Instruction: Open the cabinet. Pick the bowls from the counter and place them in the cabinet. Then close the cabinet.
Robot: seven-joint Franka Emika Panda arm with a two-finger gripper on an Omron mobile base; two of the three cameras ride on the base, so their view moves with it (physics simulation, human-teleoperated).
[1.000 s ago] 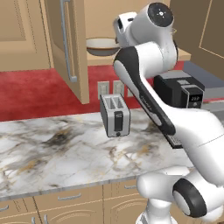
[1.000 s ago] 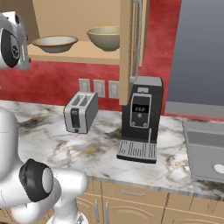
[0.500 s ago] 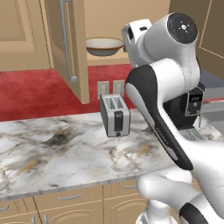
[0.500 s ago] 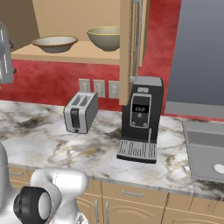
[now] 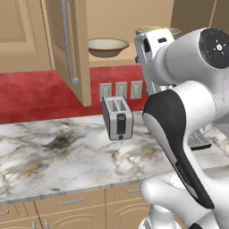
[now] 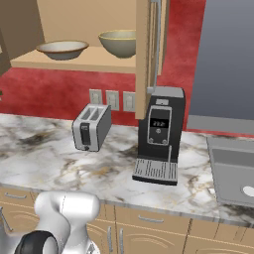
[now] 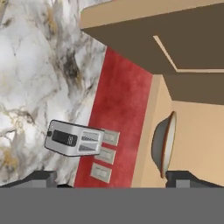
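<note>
Pincer point(image 7: 111, 178) standing wide open and holding nothing, its two dark fingertips point(image 7: 38, 178) showing far apart at the lower edge of the hand view, rolled sideways. Looking past the tips toward the open cabinet point(image 7: 192, 118), with the shallow bowl point(image 7: 163, 143) lying just above the one tip and apart from it, tan rim showing edge-on, mouth facing the cabinet's inside because of the rolled camera.

Seen from the base cameras, sitting upright on the cabinet shelf point(image 6: 74, 62): the shallow bowl point(image 6: 62, 48), tan-rimmed with a cream inside, mouth facing up, round with no long axis. Sitting beside it on the same shelf, near but not touching, the deeper olive-yellow bowl point(image 6: 118, 42), also upright and mouth up, partly hidden by the arm in the left base view point(image 5: 157, 30).

Hanging open, both tan cabinet doors, the left door point(image 5: 67, 44) swung outward with its long vertical silver handle point(image 5: 68, 40) running top to bottom, the right door point(image 6: 148, 49) edge-on beside the olive-yellow bowl.

Lying below the cabinet, the marble countertop point(image 6: 44, 154), carrying a silver toaster point(image 6: 91, 127) under the shelf and a black coffee machine point(image 6: 159, 134) to its right. Sitting further right, a grey sink point(image 6: 233, 171). Running behind, a red wall with three pale outlet plates point(image 6: 112, 99).
</note>
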